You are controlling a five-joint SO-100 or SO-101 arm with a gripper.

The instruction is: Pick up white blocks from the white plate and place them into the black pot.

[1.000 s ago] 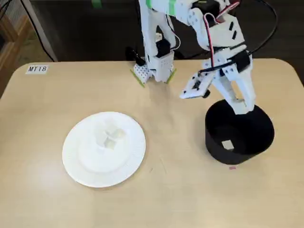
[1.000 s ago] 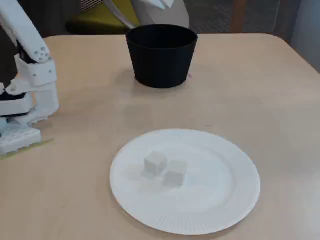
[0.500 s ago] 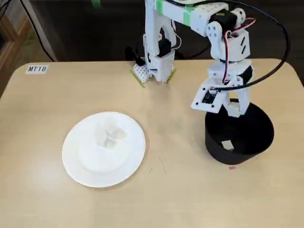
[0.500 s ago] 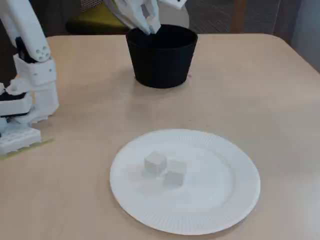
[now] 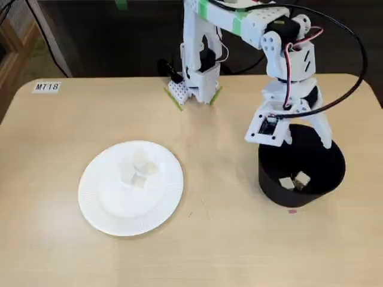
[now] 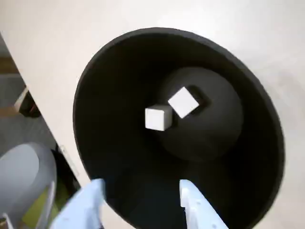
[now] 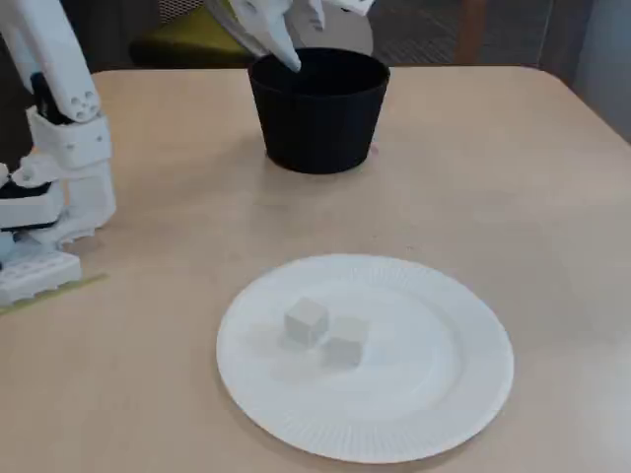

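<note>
- The arm (image 5: 239, 24) is built of white plastic segments with blocky, angular housings.
- A band of green tape (image 5: 218, 13) wraps the upper link near the top of a fixed view.
- Black cables (image 5: 350, 57) loop in a wide arc from the upper link to the wrist; thinner red wires (image 5: 287, 57) run along the wrist housing.
- Black servo bodies show between the white shells at the joints.
- The base (image 5: 194, 86) is a white block with a perforated white foot and a strip of green at its edge.
- The gripper (image 6: 143, 202) has two pale, tapering white fingers (image 6: 195, 205), seen in the wrist view.
- A small dark module sits on the white plate beside the gripper in a fixed view.
</note>
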